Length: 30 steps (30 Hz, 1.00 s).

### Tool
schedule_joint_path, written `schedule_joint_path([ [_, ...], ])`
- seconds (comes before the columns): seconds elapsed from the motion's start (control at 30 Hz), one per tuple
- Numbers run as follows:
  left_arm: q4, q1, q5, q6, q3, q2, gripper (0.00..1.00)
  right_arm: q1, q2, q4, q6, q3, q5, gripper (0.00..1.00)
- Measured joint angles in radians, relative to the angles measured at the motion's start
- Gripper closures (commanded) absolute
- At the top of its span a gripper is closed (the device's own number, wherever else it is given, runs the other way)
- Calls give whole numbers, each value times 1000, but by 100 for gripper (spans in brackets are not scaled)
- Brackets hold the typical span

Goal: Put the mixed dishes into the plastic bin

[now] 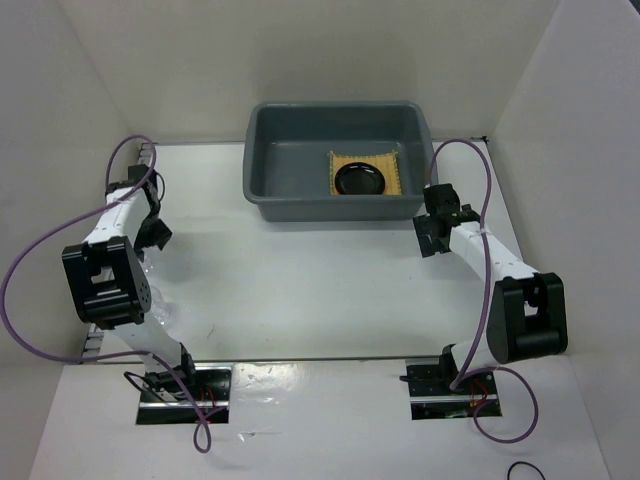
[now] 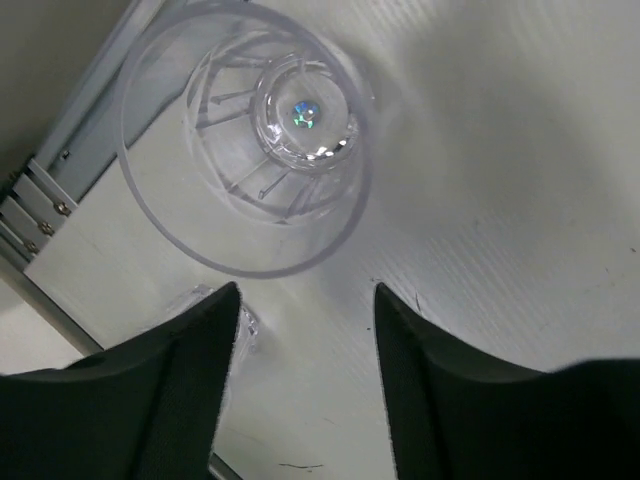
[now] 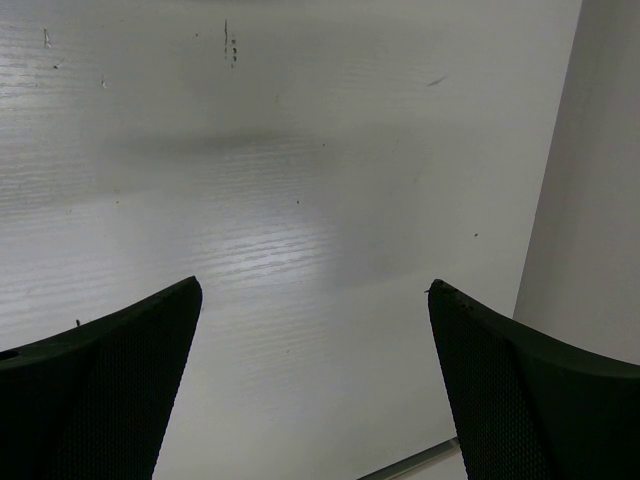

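Bin [image 1: 256, 165] holds one mat [image 1: 387, 160], one black plate [image 1: 360, 180] on it; two clear cups sit on desk [image 2: 500, 200]; left jaws apart, right jaws wide apart.

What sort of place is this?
Probably a lab test cell, not a kitchen: white panel walls box in a white tabletop, with the left arm and right arm bolted at its near edge.

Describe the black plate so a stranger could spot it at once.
Find the grey bin at the far middle of the table. In its right half lies a square tan mat; the plate sits on it, the only round black thing there.
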Motion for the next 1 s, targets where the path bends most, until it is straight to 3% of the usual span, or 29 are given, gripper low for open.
schedule_joint_path([
  [0.17,-21,-27,-5,19,80,-64,16,0,10,0,0,0,-6,2],
  [0.33,-11,-12,-19,52,167,-55,16,0,31,0,0,0,-14,2],
  [0.4,-4,-4,-24,63,174,-17,26,0,34,-1,0,0,-15,2],
  [0.57,14,4,-25,90,164,97,32,0,35,0,0,0,-16,2],
  [0.6,19,4,-23,97,157,108,40,0,35,0,0,0,-17,2],
  [1.0,62,9,1,129,129,145,77,0,43,0,0,0,-18,2],
])
